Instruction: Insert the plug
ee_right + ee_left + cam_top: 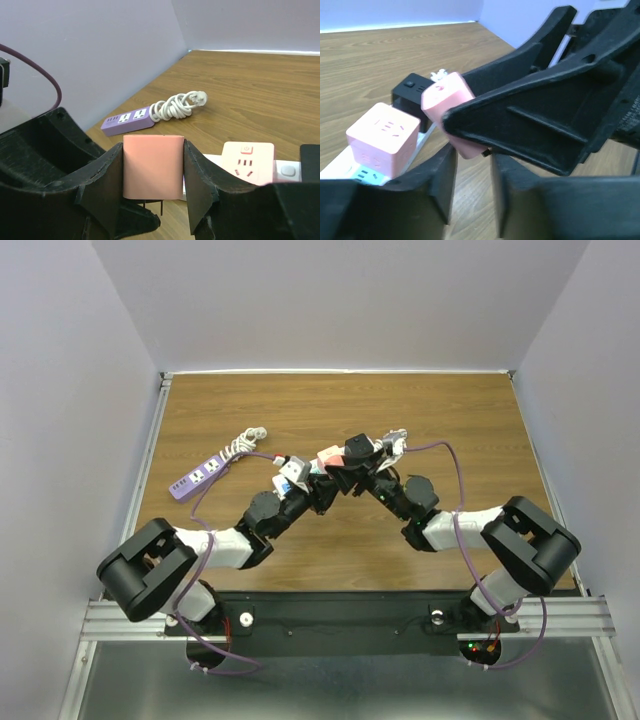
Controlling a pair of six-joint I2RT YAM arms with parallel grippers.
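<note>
I rate a jammed entry as the chief risk: the right pincer (152, 150) is clenched on the pink plug (152, 172), held above the bench (260, 85) at the centre of the top view and left of the white strip (287, 172) in the right wrist view, so its prongs could strike the strip's face. The left pincer (472, 156) is part released, with only bench showing in its gap, so the strip looks unheld and may slide under a push. The prongs point down at the bench, and the long axis is near upright in the right wrist view.
</note>
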